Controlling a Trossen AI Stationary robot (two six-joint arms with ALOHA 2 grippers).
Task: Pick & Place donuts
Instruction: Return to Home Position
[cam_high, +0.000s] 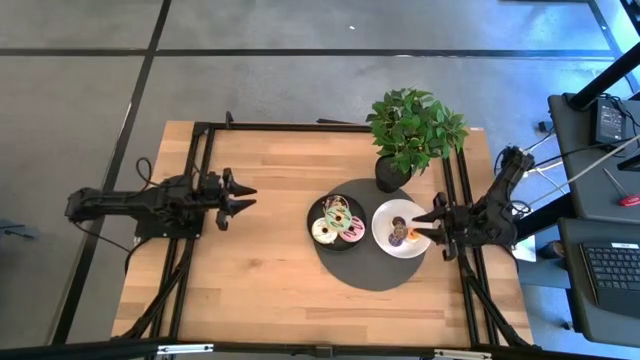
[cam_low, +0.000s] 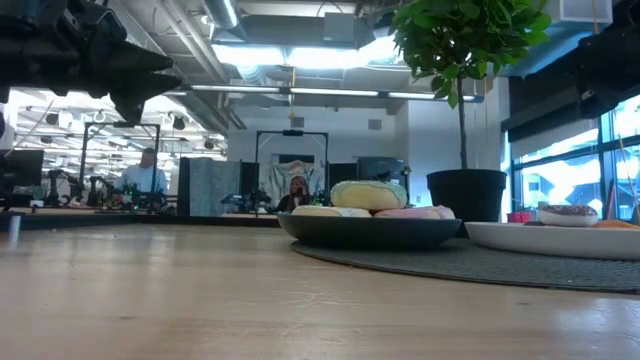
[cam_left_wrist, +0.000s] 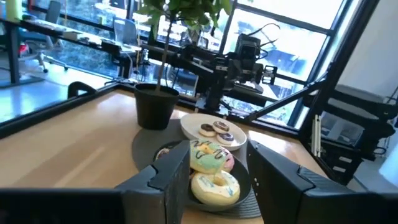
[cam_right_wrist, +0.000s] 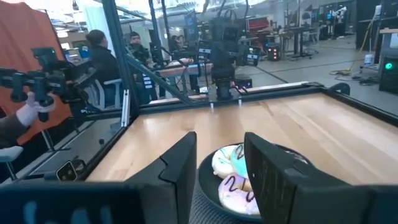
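Seen from above, with twelve o'clock at the far edge of the table (cam_high: 240, 290), both arms are off the food. The left gripper (cam_high: 248, 198) hangs at nine o'clock, well apart from the plates, its fingers spread and nothing between them. The low camera shows it riding well above the wood.

At three o'clock the right gripper (cam_high: 416, 225) hovers over the near rim of the white plate (cam_high: 384, 216). Its fingers are parted too, and it is carrying nothing.

Now the donuts. The black plate (cam_high: 314, 211) sits mid-table on a round dark mat (cam_high: 365, 272), and it is loaded. The green donut (cam_high: 336, 213) lies at the plate's middle, the cream donut (cam_high: 325, 231) at seven and the pink donut (cam_high: 352, 228) at four, all three touching. From table height the green one sits propped highest on the pile.

Just beside it, at the black plate's three o'clock, the white plate holds the small donuts (cam_high: 398, 222), three of them clustered together, one purple and one orange.

A potted plant (cam_high: 410, 130) stands at one o'clock, its pot on the far edge of the mat, close behind both plates.
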